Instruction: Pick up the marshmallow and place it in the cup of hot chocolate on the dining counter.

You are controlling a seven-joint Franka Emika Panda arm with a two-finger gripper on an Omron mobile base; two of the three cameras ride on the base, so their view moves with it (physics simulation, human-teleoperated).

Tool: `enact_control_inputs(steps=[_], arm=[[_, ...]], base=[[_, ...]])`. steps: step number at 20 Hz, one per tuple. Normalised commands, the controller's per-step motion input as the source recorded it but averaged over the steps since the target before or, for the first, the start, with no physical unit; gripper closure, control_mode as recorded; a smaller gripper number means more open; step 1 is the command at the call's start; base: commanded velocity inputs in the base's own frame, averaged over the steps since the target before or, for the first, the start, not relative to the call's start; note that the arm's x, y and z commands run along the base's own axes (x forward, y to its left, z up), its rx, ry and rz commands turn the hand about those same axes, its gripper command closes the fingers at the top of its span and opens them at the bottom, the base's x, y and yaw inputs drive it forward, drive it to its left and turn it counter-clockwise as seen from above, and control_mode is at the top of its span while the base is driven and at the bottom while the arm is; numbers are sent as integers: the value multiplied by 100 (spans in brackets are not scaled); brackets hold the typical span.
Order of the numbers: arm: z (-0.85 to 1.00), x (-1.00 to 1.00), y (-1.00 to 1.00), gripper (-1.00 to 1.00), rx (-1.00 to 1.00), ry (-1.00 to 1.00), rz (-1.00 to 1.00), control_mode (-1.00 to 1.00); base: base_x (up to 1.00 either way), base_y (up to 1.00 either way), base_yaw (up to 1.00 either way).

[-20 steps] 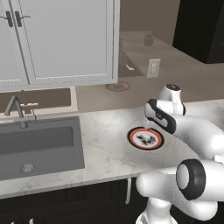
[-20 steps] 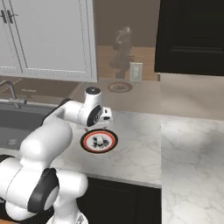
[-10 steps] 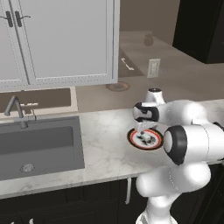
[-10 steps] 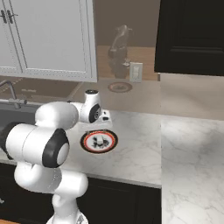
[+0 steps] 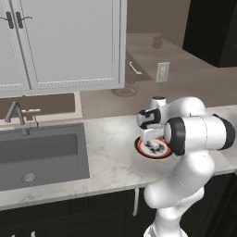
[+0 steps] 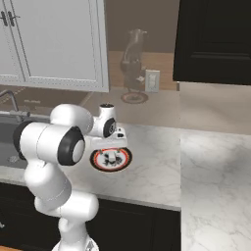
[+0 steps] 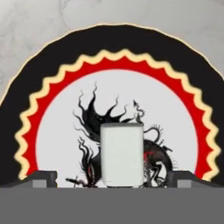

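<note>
1. A round red-rimmed plate [image 5: 155, 149] is set on the white-grey marble worktop [image 5: 111, 157], right of centre in the left base view and left of centre in the right base view [image 6: 111, 160].
2. A small white block-shaped marshmallow [image 7: 122, 155] is seen lying on the middle of the plate in the lower centre of the hand view.
3. The two-finger gripper [image 7: 112, 177] is placed directly above the plate, with one fingertip [image 7: 40, 178] to each side of the marshmallow at the bottom of the frame.
4. A grey sink [image 5: 39, 155] is sunk into the worktop at the left of the left base view, well apart from the plate.
5. A curved metal tap [image 5: 17, 118] is set behind the sink.
6. White panelled wall cabinets [image 5: 65, 41] are hung above, in the upper left.
</note>
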Motion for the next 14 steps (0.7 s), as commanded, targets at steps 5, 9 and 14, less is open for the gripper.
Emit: enact_control_inputs(steps=[5, 9, 14], arm=[[-41, 0, 0, -100, 0, 0, 0, -100], [-32, 0, -2, -100, 0, -1, 1, -100], [-40, 0, 0, -100, 0, 0, 0, -100]], base=[[0, 0, 0], [0, 0, 0], [0, 0, 0]])
